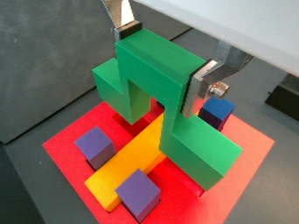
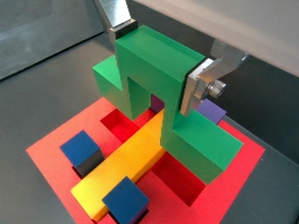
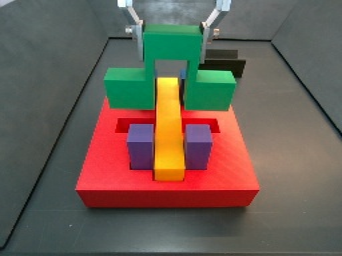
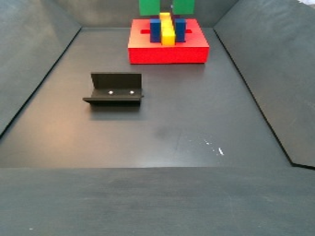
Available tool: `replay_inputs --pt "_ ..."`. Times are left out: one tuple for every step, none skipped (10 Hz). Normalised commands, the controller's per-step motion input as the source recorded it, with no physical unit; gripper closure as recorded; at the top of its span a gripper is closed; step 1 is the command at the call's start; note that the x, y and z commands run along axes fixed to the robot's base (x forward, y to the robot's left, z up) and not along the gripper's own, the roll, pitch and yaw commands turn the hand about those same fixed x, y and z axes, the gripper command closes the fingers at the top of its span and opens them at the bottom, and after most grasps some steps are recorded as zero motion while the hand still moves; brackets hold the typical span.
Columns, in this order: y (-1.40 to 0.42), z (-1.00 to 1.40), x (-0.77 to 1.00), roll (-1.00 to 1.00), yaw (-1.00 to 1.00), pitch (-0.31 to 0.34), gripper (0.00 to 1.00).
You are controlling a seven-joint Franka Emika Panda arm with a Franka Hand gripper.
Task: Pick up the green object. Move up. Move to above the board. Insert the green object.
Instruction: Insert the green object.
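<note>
gripper (image 1: pixel 163 59) was clamped on the green object (image 1: pixel 163 96) by its raised middle, holding it upright above the board (image 1: pixel 70 140), legs straddling the yellow bar (image 1: pixel 131 162) for insertion.

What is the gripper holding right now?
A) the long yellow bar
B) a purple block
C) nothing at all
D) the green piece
D: in both wrist views the gripper is closed on the raised middle of the green object, which straddles the yellow bar over the board.
</note>
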Motion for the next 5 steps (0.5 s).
replay_inputs --pt "-0.03 -0.13 0.00 0.04 0.00 0.000 1.00" --pt "-0.09 -0.21 0.02 0.00 0.00 -0.010 1.00" --pt "0.00 -0.26 0.17 0.00 0.00 -0.016 1.00" --pt "0.00 -0.23 0.19 0.00 0.00 -0.004 1.00" --pt "0.00 -0.23 0.19 0.00 0.00 -0.001 1.00"
